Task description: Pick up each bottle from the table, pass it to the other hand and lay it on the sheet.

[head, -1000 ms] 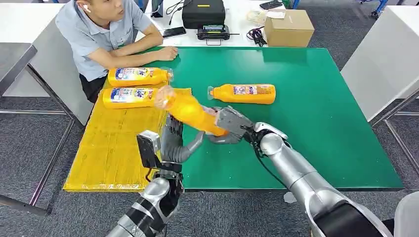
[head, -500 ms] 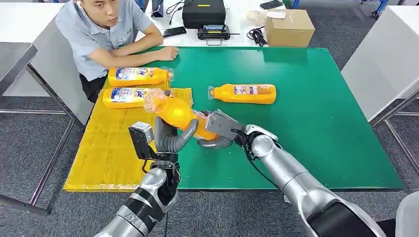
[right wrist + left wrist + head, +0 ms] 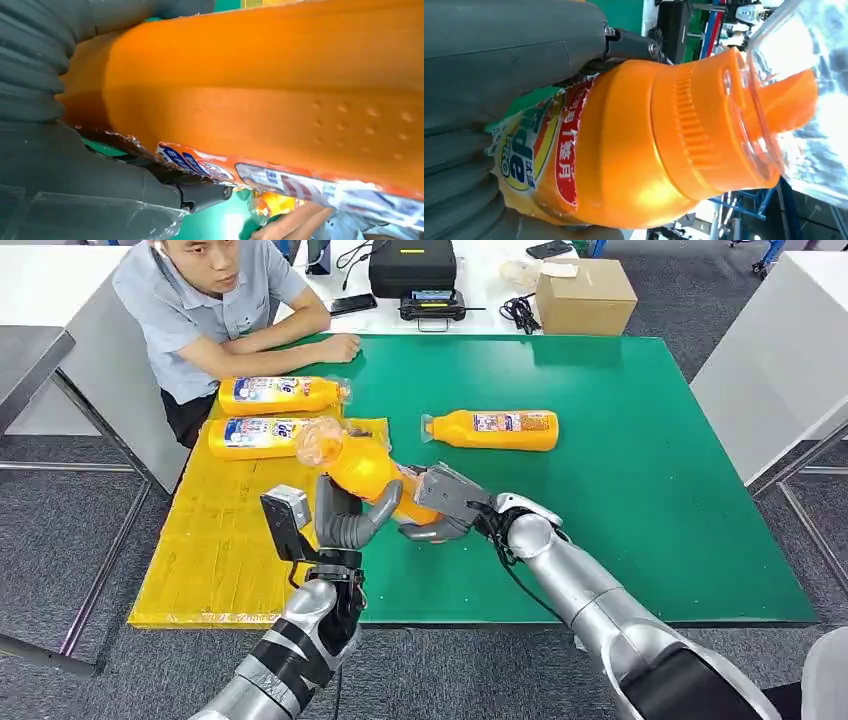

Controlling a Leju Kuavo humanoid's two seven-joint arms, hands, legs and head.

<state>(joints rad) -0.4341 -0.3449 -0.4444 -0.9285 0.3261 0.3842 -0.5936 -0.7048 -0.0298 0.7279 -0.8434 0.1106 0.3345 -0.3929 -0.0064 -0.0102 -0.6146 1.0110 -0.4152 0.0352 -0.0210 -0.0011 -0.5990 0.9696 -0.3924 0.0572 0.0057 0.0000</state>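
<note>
An orange bottle with a clear cap cover hangs tilted over the edge of the yellow sheet, cap toward the person. My left hand wraps its middle, thumb over the front. My right hand grips its base end. In the left wrist view, the bottle lies between thumb and fingers of the left hand. In the right wrist view, the right hand clasps the bottle's body. Two bottles lie on the sheet's far end. Another bottle lies on the green table.
A person sits at the table's far left corner, forearm resting near the sheet's bottles. A cardboard box, a black case and cables sit behind the table. White tables stand at left and right.
My right hand held the bottle nearly still. My left hand rose and closed around its middle. In the last half second, things barely moved.
</note>
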